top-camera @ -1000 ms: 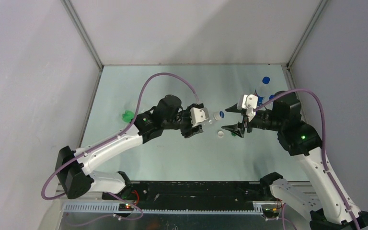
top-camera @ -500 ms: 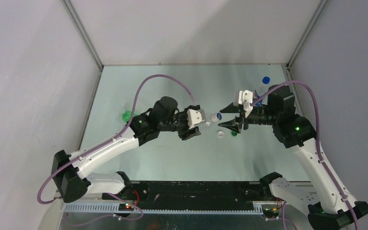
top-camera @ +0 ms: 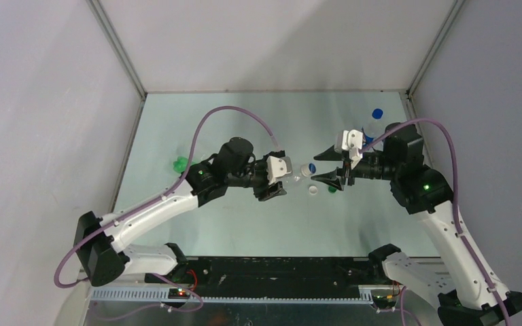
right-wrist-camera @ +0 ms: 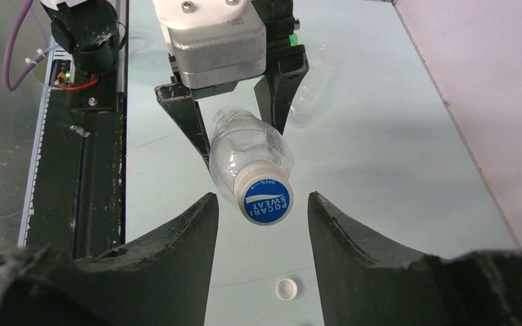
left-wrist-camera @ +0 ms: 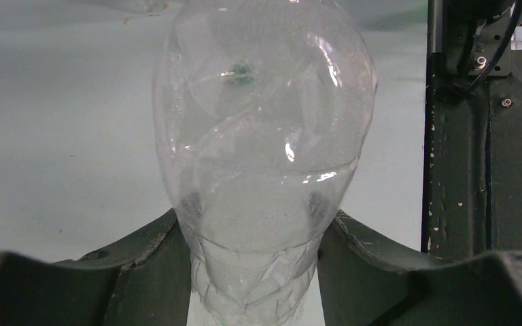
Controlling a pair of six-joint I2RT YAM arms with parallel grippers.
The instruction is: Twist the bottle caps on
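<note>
My left gripper [top-camera: 276, 182] is shut on the base end of a plain clear bottle [top-camera: 299, 172] and holds it level above the table. The bottle fills the left wrist view [left-wrist-camera: 265, 136], with the fingers [left-wrist-camera: 143, 265] pressed on both sides. A blue cap [top-camera: 310, 166] sits on the bottle's neck and faces the right wrist camera [right-wrist-camera: 266, 200]. My right gripper [top-camera: 315, 168] is open, its fingertips [right-wrist-camera: 207, 204] either side of the cap, not touching it. A loose white cap [top-camera: 313, 191] lies on the table below, also in the right wrist view [right-wrist-camera: 286, 289].
A green cap [top-camera: 332, 189] lies beside the white one. A blue cap [top-camera: 378, 113] lies at the back right, with a labelled bottle [top-camera: 369, 133] partly hidden behind the right arm. A green bottle [top-camera: 180, 164] lies at the left. Another clear bottle [right-wrist-camera: 312, 85] lies behind the left gripper.
My right gripper has barely moved, and its open jaws still stand around the cap. The left gripper has shifted slightly, still holding the bottle.
</note>
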